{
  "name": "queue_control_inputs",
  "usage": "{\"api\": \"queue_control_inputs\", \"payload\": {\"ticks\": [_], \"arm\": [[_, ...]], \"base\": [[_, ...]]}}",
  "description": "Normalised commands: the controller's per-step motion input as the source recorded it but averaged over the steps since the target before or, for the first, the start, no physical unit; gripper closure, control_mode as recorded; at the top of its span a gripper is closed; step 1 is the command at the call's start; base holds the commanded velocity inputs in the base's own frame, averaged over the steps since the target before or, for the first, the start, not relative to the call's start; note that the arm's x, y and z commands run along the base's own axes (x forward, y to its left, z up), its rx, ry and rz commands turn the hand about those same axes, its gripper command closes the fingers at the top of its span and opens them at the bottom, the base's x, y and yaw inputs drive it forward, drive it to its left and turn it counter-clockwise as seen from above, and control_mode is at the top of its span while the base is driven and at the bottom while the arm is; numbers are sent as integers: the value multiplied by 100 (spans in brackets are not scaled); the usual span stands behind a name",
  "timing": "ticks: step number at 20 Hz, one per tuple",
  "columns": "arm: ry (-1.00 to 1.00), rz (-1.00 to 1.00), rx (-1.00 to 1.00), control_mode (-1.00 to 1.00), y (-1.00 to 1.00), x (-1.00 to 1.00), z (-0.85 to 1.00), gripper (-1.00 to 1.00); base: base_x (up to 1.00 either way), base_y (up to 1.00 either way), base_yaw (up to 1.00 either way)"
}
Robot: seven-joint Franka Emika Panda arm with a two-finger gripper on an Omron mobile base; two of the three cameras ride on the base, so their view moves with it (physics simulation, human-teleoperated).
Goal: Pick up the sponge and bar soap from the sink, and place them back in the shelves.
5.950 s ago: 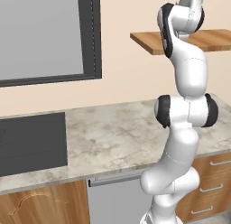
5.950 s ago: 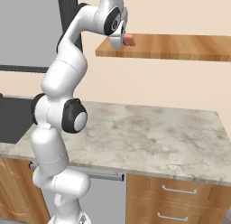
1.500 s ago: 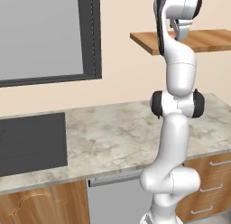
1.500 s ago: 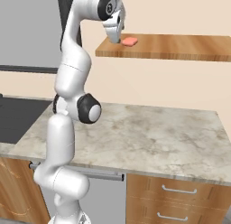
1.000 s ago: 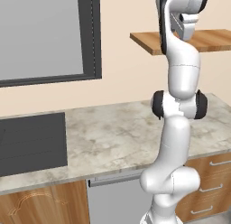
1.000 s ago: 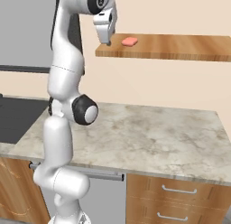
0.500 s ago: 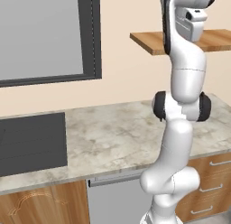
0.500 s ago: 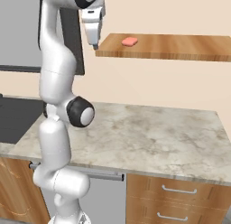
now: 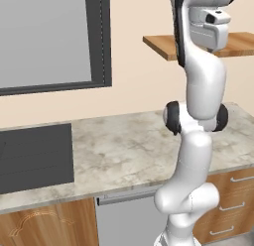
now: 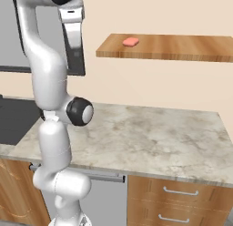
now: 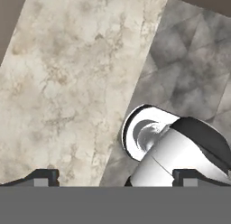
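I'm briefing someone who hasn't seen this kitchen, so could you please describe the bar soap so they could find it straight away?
Look above the marble counter to the wooden shelf fixed on the beige wall. Near the shelf's left end lies the bar soap, a small flat salmon-pink bar with rounded corners. It is the only pink thing against the light-brown wood.

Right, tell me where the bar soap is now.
In the right base view the bar soap lies flat on the shelves, near the plank's left end, above the marble counter.
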Motion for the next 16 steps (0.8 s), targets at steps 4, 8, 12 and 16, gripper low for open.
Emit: {"api": "queue_control_inputs", "payload": {"ticks": [4, 8, 12, 16], "arm": [[-7, 25, -6, -100, 51, -100, -50, -100], [-5, 20, -2, -100, 30, -93, -20, -100], [0, 1, 0, -100, 0, -3, 24, -100], [12, 0, 0, -100, 2, 0, 40, -100]], "base": [[0, 0, 0], [0, 0, 0], [0, 0, 0], [0, 0, 0]]}}
